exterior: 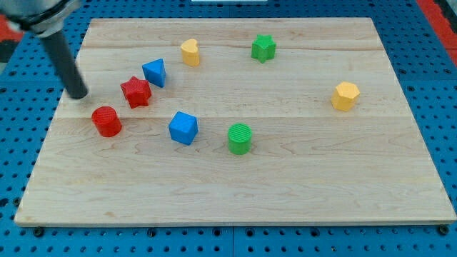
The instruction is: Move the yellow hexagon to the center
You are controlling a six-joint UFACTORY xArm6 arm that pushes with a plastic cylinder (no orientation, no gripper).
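Observation:
The yellow hexagon (345, 96) sits on the wooden board (300, 178) at the view's right, apart from the other blocks. My tip (78, 95) rests near the board's left edge, far from the hexagon. It stands just above and left of the red cylinder (107, 121) and left of the red star (136, 92), touching neither.
A blue triangular block (155, 73) lies right of the red star. A yellow heart (190, 52) and a green star (263, 48) sit near the view's top. A blue cube (183, 128) and a green cylinder (240, 138) sit near the middle.

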